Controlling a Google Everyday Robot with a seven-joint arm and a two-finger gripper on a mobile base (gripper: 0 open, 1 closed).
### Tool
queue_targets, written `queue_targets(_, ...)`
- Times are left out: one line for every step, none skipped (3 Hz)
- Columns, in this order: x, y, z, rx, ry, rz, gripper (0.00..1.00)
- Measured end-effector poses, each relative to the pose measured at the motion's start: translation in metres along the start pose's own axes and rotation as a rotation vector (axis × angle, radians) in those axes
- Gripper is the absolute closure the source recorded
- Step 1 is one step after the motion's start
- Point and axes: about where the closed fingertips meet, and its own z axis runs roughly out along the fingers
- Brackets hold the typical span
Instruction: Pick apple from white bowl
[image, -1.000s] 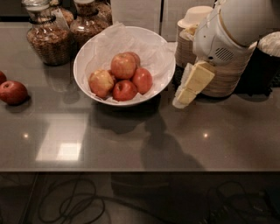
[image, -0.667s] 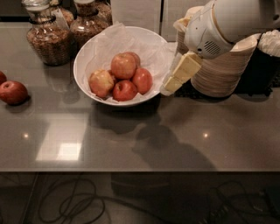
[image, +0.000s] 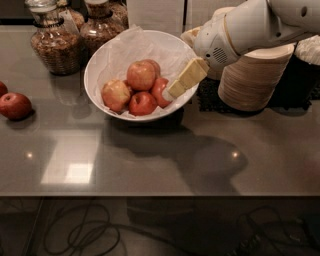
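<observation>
The white bowl (image: 98, 64) sits at the back middle of the grey table, lined with crinkled white paper. It holds several red-yellow apples: one on top (image: 141, 75), one at the left (image: 115, 94), one at the front (image: 142, 104) and one at the right (image: 159, 90). My gripper (image: 175, 89), pale yellow on a white arm, reaches in from the upper right. Its tip is over the bowl's right rim, right beside the right-hand apple. It holds nothing that I can see.
Two loose apples (image: 15, 105) lie at the table's left edge. Glass jars (image: 50, 44) of snacks stand behind the bowl on the left. A stack of beige disposable bowls (image: 254, 76) stands right of the bowl, under my arm. The table's front edge (image: 150, 195) runs below.
My gripper has moved left from beside the stacked beige bowls to over the white bowl's right rim, close to the apples. The apples have not moved.
</observation>
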Motion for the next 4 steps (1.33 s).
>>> queue_targets(-0.002,-0.006,0.032,-0.081,-0.021,0.018,0.0)
queue_targets(-0.015,-0.006,0.059,-0.133,0.002,-0.021,0.0)
queue_targets(-0.022,-0.005,0.082,-0.158,0.041,-0.058,0.0)
queue_targets(-0.017,-0.004,0.096,-0.153,0.078,-0.073,0.0)
